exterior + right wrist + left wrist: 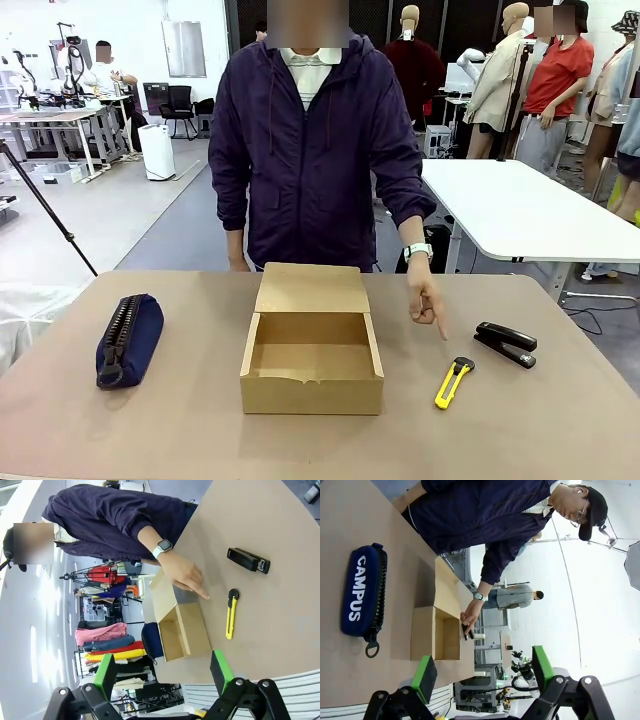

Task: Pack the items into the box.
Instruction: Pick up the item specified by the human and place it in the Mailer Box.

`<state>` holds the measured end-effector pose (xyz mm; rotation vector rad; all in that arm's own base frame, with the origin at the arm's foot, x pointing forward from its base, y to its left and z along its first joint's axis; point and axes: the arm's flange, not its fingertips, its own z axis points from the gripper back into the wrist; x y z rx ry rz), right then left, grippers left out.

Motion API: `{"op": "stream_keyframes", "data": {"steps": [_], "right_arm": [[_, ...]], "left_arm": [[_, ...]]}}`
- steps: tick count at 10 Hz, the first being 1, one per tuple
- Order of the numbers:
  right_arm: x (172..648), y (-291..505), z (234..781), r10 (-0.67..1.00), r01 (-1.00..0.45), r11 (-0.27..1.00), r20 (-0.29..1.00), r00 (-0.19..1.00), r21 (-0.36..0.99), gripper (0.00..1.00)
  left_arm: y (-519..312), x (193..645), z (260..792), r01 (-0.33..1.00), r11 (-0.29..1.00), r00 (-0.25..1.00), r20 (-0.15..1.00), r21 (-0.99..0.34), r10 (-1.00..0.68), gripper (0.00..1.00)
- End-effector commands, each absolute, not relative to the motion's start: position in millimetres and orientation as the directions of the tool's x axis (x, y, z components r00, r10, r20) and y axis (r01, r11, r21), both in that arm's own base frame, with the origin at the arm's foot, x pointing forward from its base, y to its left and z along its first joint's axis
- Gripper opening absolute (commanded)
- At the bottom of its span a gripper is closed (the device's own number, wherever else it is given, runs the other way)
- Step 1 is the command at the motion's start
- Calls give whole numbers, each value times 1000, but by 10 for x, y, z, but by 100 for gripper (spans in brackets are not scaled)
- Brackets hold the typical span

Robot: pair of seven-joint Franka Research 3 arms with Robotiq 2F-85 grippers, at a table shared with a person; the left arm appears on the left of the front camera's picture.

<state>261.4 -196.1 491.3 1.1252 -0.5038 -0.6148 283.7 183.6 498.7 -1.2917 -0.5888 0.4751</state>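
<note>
An open brown cardboard box [312,376] sits mid-table with its flap lid raised at the back; it also shows as the box [435,640] and the box [182,632]. To its right lie a yellow-and-black utility knife [453,382] and a black stapler [506,343], seen again as the knife [230,615] and the stapler [248,560]. The person's hand [428,298] points a finger down at the knife. My left gripper [480,672] hangs open above the table, and so does my right gripper [162,670], both with nothing between the green pads.
A navy zippered pouch [129,339] lies left of the box, printed CAMPUS in the left wrist view [364,597]. The person in a dark jacket stands at the table's far edge. Bare tabletop [560,430] lies in front of the box and at the right.
</note>
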Motion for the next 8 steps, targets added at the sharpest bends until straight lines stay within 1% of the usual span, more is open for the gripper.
{"op": "stream_keyframes", "data": {"steps": [1,2,3,4,5,6,7,8], "right_arm": [[2615,-1959,4915,-678,195,299,65,732,934,100],[2835,-1698,4984,-623,260,436,80,778,862,100],[3106,-1318,5081,-526,282,596,100,845,752,100],[3401,-795,5125,-367,246,784,105,924,570,100],[3585,-274,5065,-227,174,901,91,970,397,100],[3705,226,4921,-87,68,975,79,993,211,100],[3707,646,4736,46,-48,997,23,999,67,100],[3637,1001,4590,142,-142,989,-9,990,-39,100]], "left_arm": [[1841,2842,5012,5,202,765,134,-979,630,100],[1841,2842,5012,5,202,765,134,-979,630,100],[1841,2842,5012,5,202,765,134,-979,630,100],[1841,2842,5012,5,202,765,134,-979,630,100],[1841,2842,5012,5,202,765,134,-979,630,100],[1841,2842,5012,5,202,765,134,-979,630,100],[1841,2842,5012,5,202,765,134,-979,630,100],[1841,2842,5012,5,202,765,134,-979,630,100]]}}
